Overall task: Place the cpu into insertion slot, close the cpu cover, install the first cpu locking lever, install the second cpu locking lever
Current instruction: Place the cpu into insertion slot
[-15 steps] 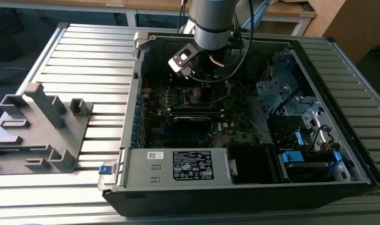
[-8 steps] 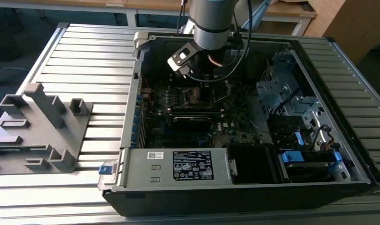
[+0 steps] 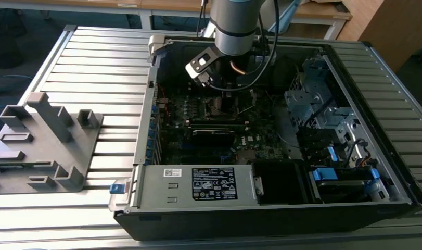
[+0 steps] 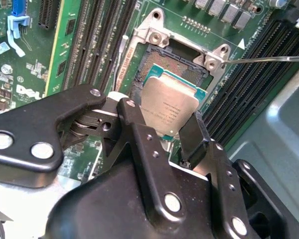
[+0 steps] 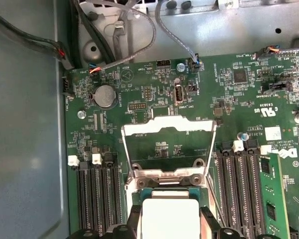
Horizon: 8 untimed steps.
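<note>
Two black fingers [image 4: 138,133] pinch the chip [image 4: 172,104] by its sides, one finger on each side. It hangs just above the slot [image 4: 167,62] and covers the near part of it. I think it is not sitting down inside yet. If it goes down crooked, or turned the wrong way, it could squash the tiny pins in the slot, and those look easy to bend. If the fingers let go too high, the chip could drop and land crooked. Past the slot, in the first wrist view, the cover [image 5: 164,123] stands flipped up and open. It might fall shut on the chip or the fingers if something bumps it. Two thin metal levers [image 4: 269,59] stick out, one on each side of the slot, and a finger could catch on one. Counting: two fingers, one chip, one slot, one cover, two levers, and one round battery [image 5: 104,95] farther back on the green board [image 5: 239,99]. In the exterior view, one arm [image 3: 235,21] reaches into one open computer case [image 3: 266,221] on one table [image 3: 92,62].
</note>
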{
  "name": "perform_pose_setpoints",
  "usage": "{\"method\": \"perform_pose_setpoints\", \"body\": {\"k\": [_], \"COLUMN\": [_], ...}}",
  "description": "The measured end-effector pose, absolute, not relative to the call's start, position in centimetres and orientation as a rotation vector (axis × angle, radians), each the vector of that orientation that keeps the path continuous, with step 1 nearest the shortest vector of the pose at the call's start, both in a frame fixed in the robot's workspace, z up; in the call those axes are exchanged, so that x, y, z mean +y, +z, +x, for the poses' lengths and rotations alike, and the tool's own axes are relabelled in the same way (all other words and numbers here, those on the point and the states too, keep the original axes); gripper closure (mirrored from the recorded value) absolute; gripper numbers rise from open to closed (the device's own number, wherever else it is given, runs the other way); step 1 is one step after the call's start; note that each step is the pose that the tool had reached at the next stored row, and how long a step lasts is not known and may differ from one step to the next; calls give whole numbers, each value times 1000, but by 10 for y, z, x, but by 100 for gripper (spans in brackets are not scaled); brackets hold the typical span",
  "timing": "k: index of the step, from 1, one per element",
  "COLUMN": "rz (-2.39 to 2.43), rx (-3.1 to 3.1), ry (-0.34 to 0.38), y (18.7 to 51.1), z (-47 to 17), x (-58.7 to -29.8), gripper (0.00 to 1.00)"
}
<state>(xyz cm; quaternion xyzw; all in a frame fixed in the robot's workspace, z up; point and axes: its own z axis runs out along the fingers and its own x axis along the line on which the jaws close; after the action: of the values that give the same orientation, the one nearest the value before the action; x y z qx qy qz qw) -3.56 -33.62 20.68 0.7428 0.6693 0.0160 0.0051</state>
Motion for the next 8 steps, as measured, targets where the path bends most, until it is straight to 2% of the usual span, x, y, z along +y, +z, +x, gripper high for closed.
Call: {"method": "perform_pose_setpoints", "body": {"k": [8], "rz": [2312], "rx": [2112], "ry": [50], "y": [207], "z": [-36], "x": [-336], "gripper": [46]}}
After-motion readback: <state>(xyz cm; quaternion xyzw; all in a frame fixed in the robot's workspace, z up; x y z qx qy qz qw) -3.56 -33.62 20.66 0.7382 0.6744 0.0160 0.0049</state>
